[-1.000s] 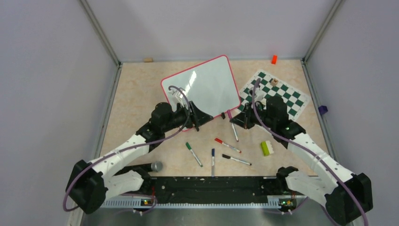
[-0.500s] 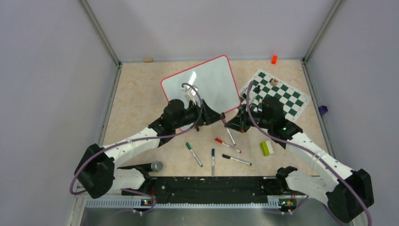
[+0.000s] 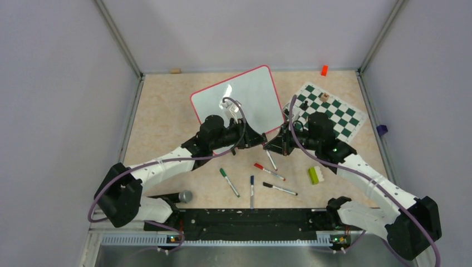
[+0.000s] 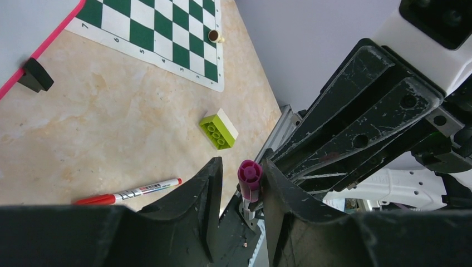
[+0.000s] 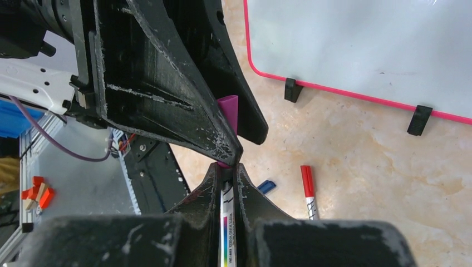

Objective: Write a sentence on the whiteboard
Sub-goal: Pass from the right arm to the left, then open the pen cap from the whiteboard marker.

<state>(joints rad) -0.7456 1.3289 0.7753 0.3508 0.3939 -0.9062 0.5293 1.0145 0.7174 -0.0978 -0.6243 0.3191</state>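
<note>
The whiteboard (image 3: 239,97) stands blank at the back centre, and no sentence shows on it. It also shows in the right wrist view (image 5: 362,39). My right gripper (image 3: 271,146) (image 5: 227,169) is shut on a purple marker (image 5: 227,219) and holds it above the table in front of the board. My left gripper (image 3: 259,142) (image 4: 242,164) meets it tip to tip. Its jaws are open around the marker's purple cap (image 4: 250,173). The cap rests against the right finger, with a gap to the left finger.
On the table below the grippers lie a red marker (image 3: 269,171), a green marker (image 3: 229,182), a blue marker (image 3: 251,191) and a black marker (image 3: 280,189). A green brick (image 3: 315,175) lies to the right, and the chess mat (image 3: 328,108) is at the back right. A microphone (image 3: 181,196) is near the left base.
My left gripper has swung right and my right gripper has moved left with the marker. They now meet in front of the board, with the left jaws around the cap.
</note>
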